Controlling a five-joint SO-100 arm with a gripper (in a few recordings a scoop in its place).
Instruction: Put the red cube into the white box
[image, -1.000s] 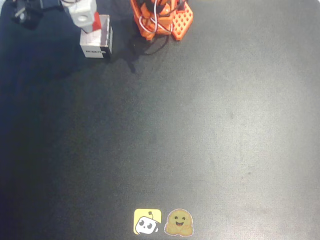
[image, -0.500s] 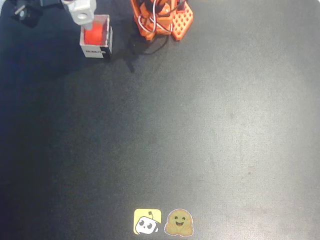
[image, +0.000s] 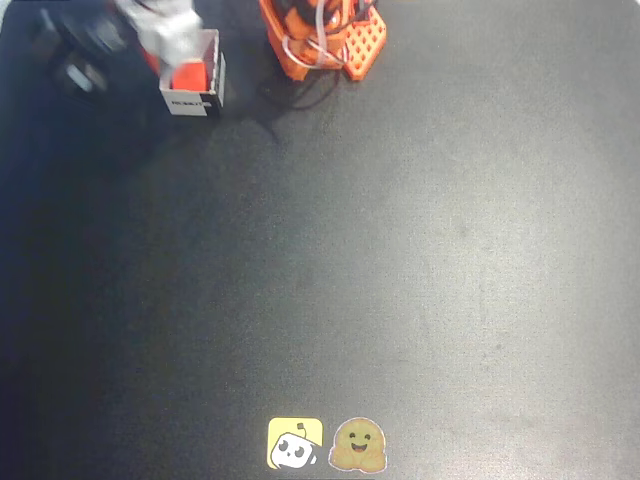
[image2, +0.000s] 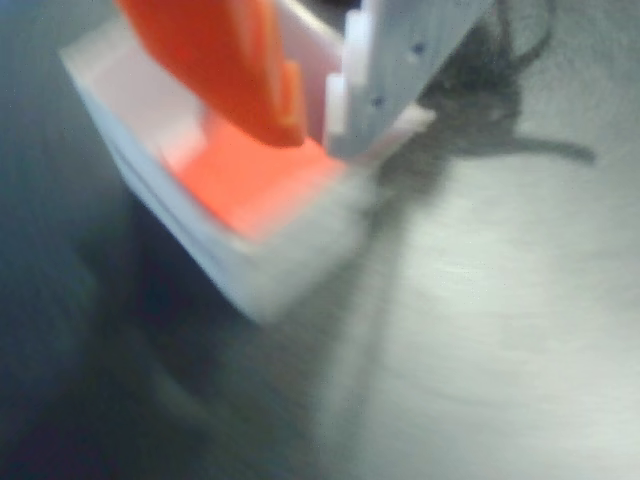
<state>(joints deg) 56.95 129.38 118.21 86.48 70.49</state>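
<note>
The white box (image: 192, 82) stands at the top left of the dark table in the overhead view, its dark label facing the front. The red cube (image: 190, 72) lies inside it. My gripper (image: 165, 35) hovers just above the box's back left corner, blurred by motion. In the wrist view the white box (image2: 270, 260) is close below, with the red cube (image2: 250, 185) resting on its floor. The orange finger (image2: 225, 60) and the white finger (image2: 400, 70) of my gripper (image2: 315, 125) stand slightly apart over the box's opening with nothing between them.
The arm's orange base (image: 322, 35) sits at the top middle, with a cable shadow beside the box. Two stickers (image: 325, 443) lie at the table's front edge. Dark table mat (image: 400, 250) stretches over the middle and right.
The cube went from my gripper's grasp above the box to lying inside it. My gripper has since shifted a little right and forward, blurred by motion.
</note>
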